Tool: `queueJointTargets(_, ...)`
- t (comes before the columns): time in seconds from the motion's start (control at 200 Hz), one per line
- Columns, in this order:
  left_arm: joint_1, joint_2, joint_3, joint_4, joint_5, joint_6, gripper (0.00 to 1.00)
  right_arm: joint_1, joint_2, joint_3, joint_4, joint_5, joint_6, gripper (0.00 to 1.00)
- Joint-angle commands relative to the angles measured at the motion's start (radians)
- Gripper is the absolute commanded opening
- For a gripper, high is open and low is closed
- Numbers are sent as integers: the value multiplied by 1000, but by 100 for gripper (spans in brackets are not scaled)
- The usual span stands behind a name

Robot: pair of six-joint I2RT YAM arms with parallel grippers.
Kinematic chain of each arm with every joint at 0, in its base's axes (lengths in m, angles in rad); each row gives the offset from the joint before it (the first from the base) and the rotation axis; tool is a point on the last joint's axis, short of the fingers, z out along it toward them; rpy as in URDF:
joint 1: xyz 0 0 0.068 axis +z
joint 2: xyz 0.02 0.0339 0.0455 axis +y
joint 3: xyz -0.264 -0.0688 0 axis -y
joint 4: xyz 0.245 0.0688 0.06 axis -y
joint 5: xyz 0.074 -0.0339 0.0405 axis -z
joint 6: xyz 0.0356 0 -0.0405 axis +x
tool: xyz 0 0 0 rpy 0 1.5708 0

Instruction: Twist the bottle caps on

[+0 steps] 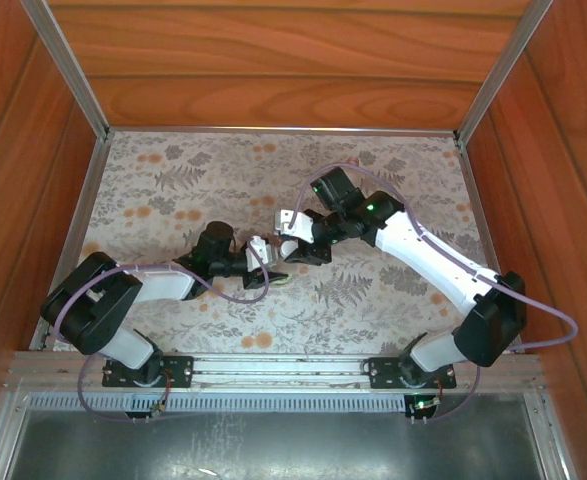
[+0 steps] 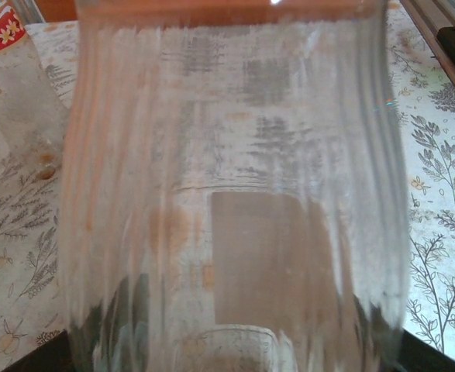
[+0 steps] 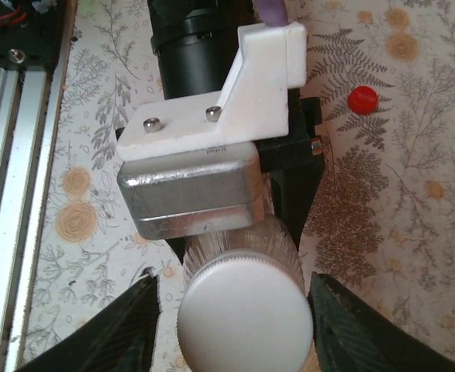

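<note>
Two claws are seen close together near the middle of the tabletop (image 1: 173,190). The left claw (image 1: 260,268) is clamped on the clear bottle (image 2: 235,194), whose ribbed wall is seen very close in the left wrist view, with dark finger parts glimpsed at the lower corners. The right claw (image 3: 233,283) is placed around the white cap (image 3: 244,314), which is set atop that bottle. One dark finger is seen on each side of the cap, with a thin strip of tabletop showing on one side, and whether the cap is pinched or merely flanked cannot be told. Farther out, the red cap (image 3: 362,100) is laid on the floral tabletop, well apart from both claws. The second bottle (image 2: 10,85), marked by a red label, is stood on the tabletop near the held one
</note>
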Motion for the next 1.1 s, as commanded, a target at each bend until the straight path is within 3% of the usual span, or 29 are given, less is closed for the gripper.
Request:
queueJointTargets(0.0, 10, -15, -2, -15, 34, 8, 56, -7, 16, 32, -51, -62, -22, 47)
queueJointTargets(0.09, 11, -11, -1, -18, 33, 12, 56, -7, 24, 38, -68, -71, -21, 38)
queueJointTargets(0.325, 12, -25, 8, -21, 11, -9, 56, -7, 27, 31, -81, -7, 43, 26)
queueJointTargets(0.445, 7, -37, 21, -20, -83, -26, 56, -7, 29, 23, -26, 70, 276, 9)
queueJointTargets(0.595, -17, -67, 27, -18, -294, -10, 56, -2, 33, 28, -4, 125, 601, 0)
queueJointTargets(0.81, -42, -106, 30, -5, -446, 14, 56, 46, 40, 33, -37, 271, 1054, 0)
queueJointTargets(0.905, -44, -105, 30, -3, -445, 6, 56, 75, 46, 76, -101, 352, 1142, 0)
queueJointTargets(1.03, -24, -91, 21, -5, -375, -31, 56, 67, -23, 51, -40, 427, 1182, 24)
queueJointTargets(1.1, 4, -79, 20, -5, -256, -66, 56, 46, -74, 17, 39, 404, 1140, 38)
